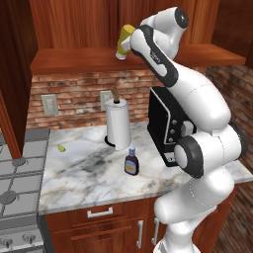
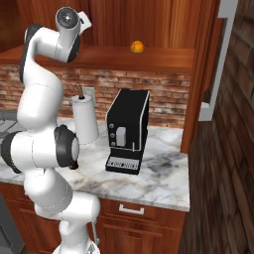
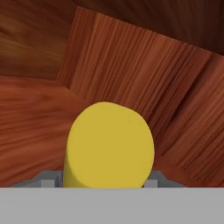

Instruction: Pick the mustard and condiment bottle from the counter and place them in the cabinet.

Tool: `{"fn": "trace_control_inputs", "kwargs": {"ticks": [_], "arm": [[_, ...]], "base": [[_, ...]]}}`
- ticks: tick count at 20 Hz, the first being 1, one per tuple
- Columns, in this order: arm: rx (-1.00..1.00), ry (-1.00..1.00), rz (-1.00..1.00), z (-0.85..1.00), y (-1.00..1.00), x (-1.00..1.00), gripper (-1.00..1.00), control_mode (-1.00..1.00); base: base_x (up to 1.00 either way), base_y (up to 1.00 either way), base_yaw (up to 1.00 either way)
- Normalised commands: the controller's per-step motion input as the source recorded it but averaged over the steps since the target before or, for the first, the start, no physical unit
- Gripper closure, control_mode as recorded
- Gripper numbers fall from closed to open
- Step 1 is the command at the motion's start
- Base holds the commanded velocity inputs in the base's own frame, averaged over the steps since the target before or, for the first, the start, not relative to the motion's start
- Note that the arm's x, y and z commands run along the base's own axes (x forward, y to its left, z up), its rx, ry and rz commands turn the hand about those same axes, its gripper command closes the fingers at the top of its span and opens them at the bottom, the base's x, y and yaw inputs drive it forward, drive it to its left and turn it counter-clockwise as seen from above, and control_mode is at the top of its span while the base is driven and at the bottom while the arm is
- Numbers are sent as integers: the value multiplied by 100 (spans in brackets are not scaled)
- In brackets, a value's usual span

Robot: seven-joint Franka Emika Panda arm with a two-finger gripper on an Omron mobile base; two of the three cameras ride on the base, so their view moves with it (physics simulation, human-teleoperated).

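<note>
Cabinet (image 1: pixel 74 59): mustard (image 1: pixel 124 40) half-hidden, tilted.

I can't read any words or numbers here; the label on the brown bottle (image 1: pixel 131 162) is too blurry.

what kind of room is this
A rendered home kitchen, judging by the grey gas stove top beside a white veined marble counter, the black coffee machine and the white paper towel roll.

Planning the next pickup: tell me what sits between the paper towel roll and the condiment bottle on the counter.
Nothing: in the left base view, bare marble counter separates the paper towel roll from the condiment bottle.
</note>
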Motion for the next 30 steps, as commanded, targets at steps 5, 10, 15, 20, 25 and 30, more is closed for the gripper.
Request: {"fn": "trace_control_inputs", "kwargs": {"ticks": [5, 10, 15, 20, 25, 30], "arm": [[0, 7, 3, 0, 1, 12, 100, -100], [0, 4, 6, 0, 8, 14, 100, -100], [0, 0, 6, -2, 9, 18, 100, -100], [-1, 3, 6, -13, 13, 21, 100, -100], [-5, 8, 6, -25, 22, 22, 100, -100], [-6, 8, 6, -25, 27, 19, 100, -100]], "base": [[0, 0, 0], [0, 0, 0], [0, 0, 0], [0, 0, 0], [0, 0, 0], [0, 0, 0]]}}
